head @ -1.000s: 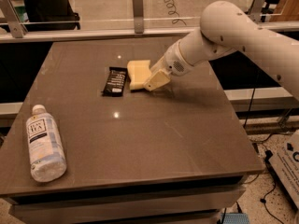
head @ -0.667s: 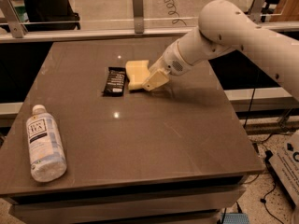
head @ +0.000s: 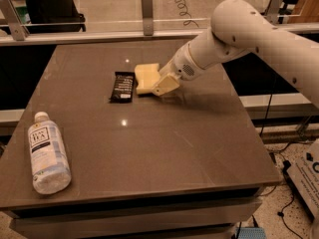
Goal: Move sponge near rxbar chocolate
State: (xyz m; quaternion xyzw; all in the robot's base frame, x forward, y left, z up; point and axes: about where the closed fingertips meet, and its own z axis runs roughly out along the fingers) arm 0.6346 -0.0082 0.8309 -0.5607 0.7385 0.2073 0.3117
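The pale yellow sponge [head: 145, 76] lies flat on the brown table [head: 174, 148], near its far middle. The rxbar chocolate [head: 122, 86], a black wrapper with white lettering, lies just left of the sponge with a narrow gap between them. My gripper [head: 165, 83] is low over the table at the sponge's right edge and touches or overlaps that edge. The white arm reaches in from the upper right.
A clear bottle with a white label [head: 47, 153] lies on its side at the table's front left. A railing with glass panels [head: 144, 14] runs behind the table. Cables lie on the floor at the right [head: 291, 183].
The arm's upper part has shifted slightly left. The gripper, the sponge and the bar have stayed where they were.
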